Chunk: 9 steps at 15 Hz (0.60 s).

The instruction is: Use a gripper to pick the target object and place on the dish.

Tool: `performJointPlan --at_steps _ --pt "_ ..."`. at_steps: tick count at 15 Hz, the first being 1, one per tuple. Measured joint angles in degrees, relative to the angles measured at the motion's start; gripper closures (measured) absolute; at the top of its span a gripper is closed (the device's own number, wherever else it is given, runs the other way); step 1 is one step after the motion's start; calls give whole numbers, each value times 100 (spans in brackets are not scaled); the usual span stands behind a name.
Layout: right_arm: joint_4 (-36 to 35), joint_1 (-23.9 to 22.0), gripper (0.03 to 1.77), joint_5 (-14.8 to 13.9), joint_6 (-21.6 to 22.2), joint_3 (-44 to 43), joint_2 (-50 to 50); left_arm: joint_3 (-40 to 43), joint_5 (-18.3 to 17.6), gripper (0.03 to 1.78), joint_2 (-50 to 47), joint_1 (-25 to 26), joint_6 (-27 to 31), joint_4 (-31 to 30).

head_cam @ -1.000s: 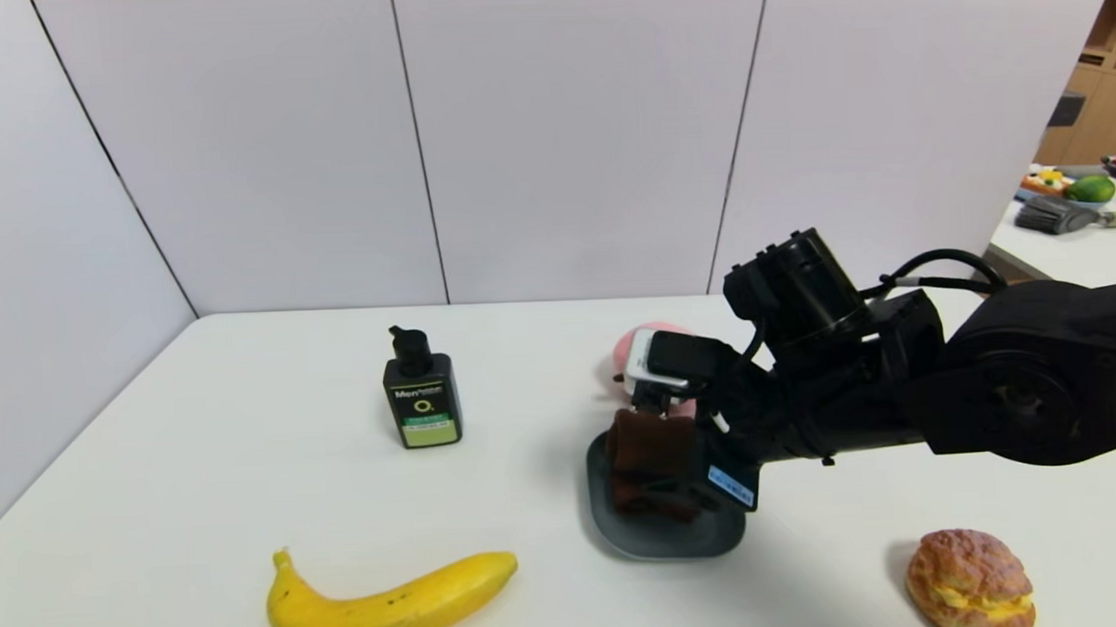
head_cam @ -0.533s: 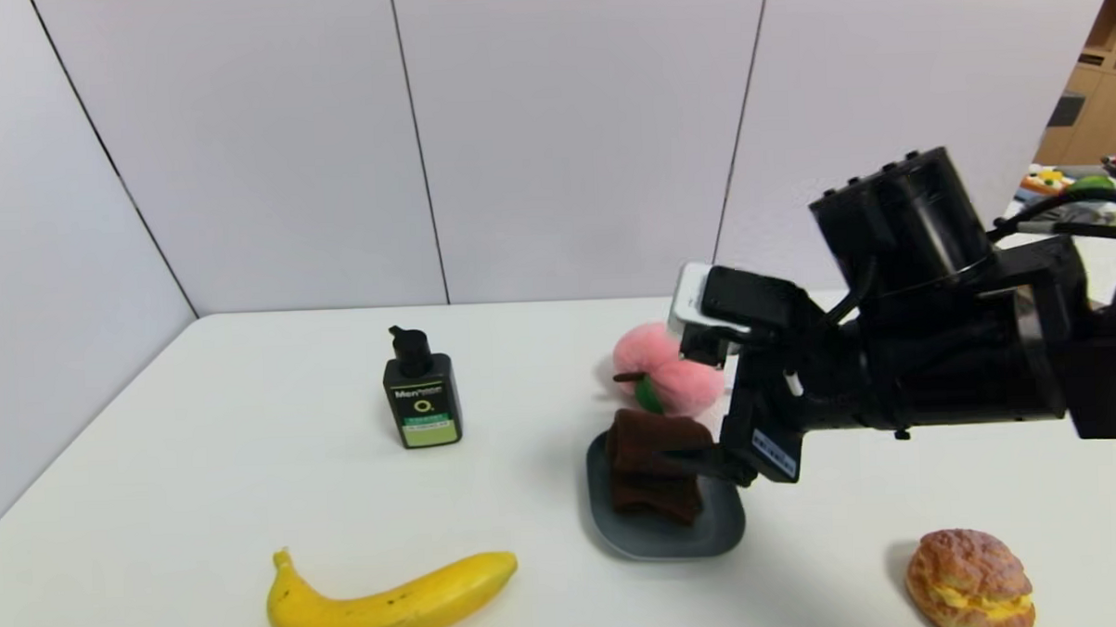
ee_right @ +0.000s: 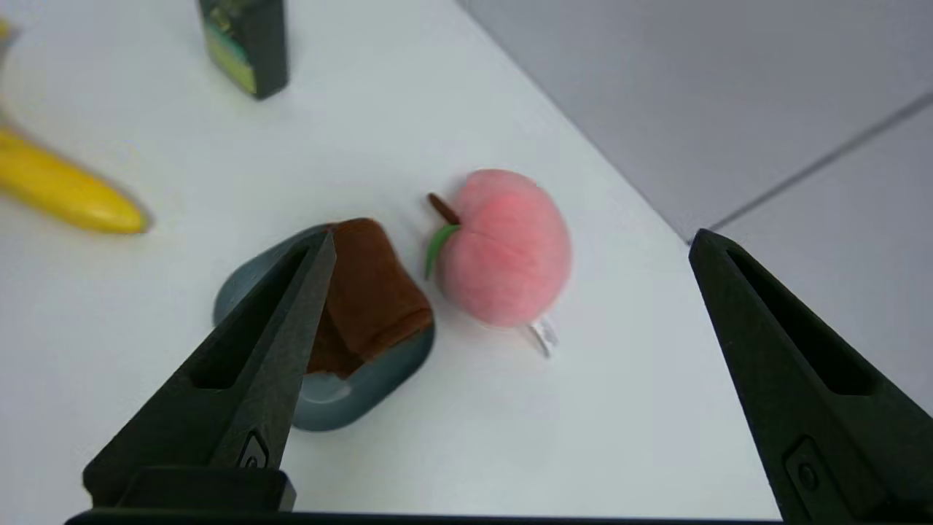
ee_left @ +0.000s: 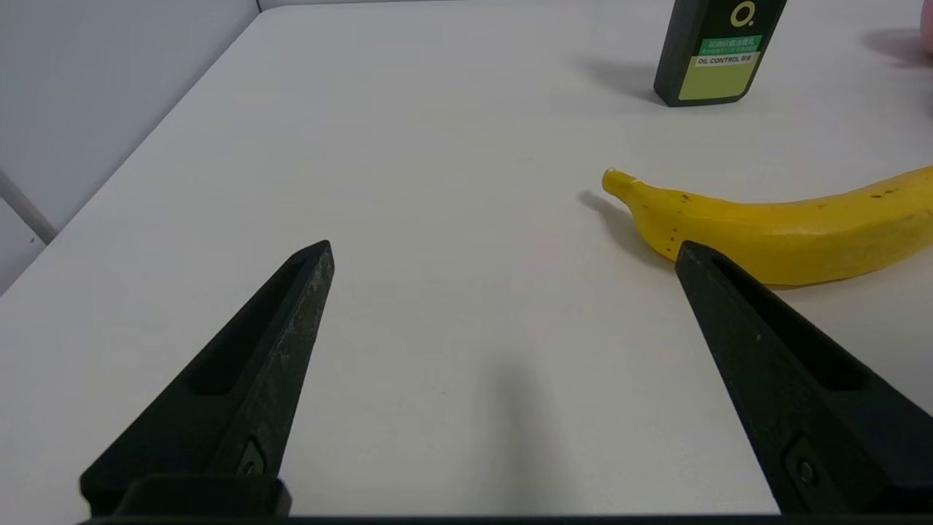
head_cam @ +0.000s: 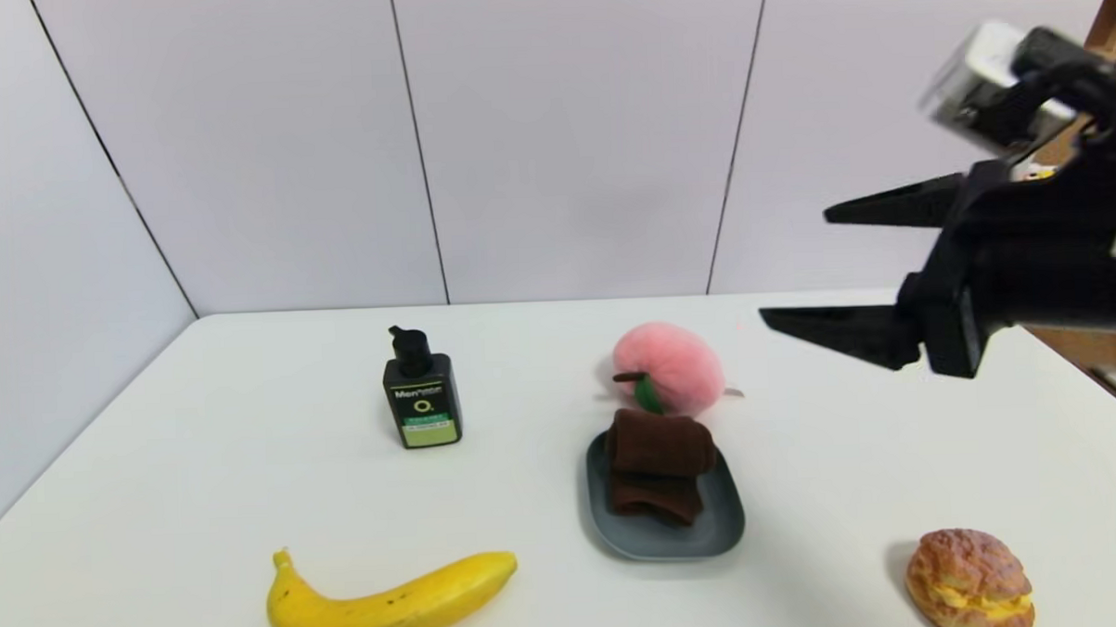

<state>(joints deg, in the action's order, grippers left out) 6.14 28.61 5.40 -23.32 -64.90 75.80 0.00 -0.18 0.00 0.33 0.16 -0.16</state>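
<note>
Lifted clear since release: right end effector (head_cam: 793, 266), spread wide, empty, above-right of grey-blue plastic dish (head_cam: 723, 521) holding dark brown rolled towel (head_cam: 658, 466); retreat without brushing it.

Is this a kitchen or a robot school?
Probably a robot test room: a bare white table inside plain grey panels, with practice items like a plush peach and a banana.

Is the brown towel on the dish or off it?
On it: the folded brown towel lies inside the dish rim, and the open right claw is clear of it.
</note>
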Motion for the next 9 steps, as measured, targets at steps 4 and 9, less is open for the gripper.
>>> performJointPlan --at_steps 4,9 --pt "-102 -673 11 9 767 11 -836 0 2 12 0 0 2 0" --pt "-402 -1886 11 300 1136 121 -1724 0 2 12 0 0 2 2"
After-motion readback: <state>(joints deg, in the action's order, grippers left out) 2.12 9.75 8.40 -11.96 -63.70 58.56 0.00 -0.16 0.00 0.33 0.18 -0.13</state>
